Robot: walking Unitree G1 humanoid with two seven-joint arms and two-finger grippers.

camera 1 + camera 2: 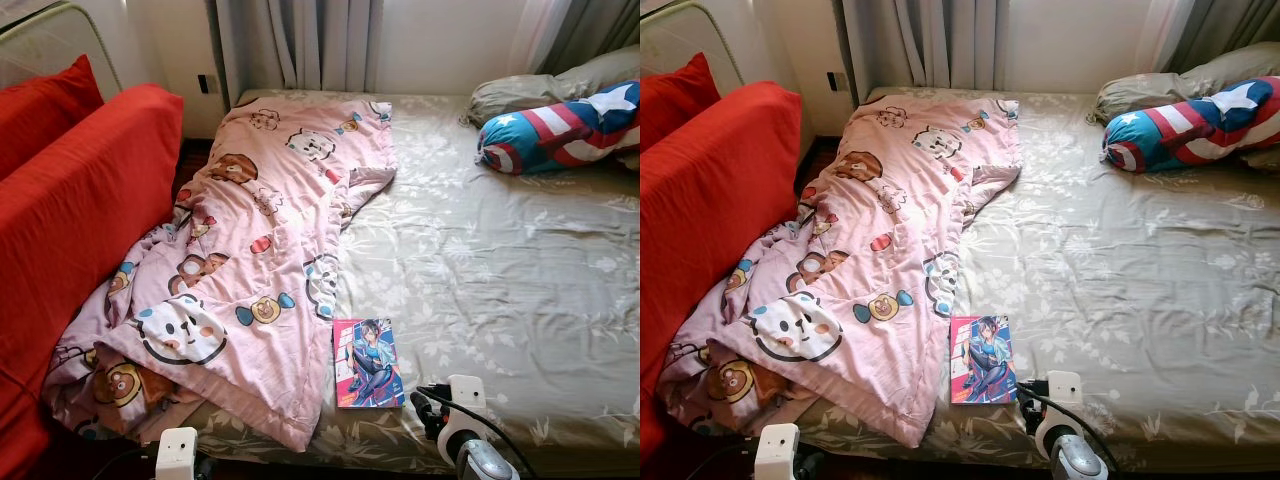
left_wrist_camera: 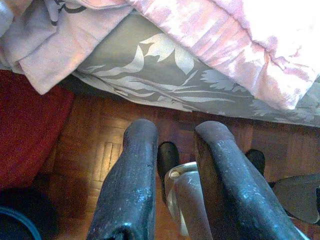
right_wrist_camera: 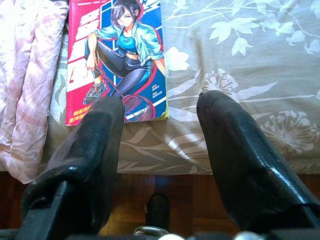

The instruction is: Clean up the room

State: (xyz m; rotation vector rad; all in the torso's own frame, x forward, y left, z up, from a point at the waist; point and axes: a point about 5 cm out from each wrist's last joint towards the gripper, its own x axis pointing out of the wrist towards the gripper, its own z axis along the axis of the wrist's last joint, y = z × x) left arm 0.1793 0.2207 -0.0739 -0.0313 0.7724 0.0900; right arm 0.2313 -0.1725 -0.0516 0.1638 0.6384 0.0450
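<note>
Your right gripper (image 3: 160,107), fingers apart, hovers at the glossy pink-and-blue comic book's (image 3: 117,55) near edge, lower centre

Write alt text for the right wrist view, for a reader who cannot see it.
The right gripper, its two black fingers open, hovers at the near edge of a bed over a comic book lying face up on the floral grey sheet. A rumpled pink blanket lies beside the book, and wooden floor shows below the bed edge.
</note>
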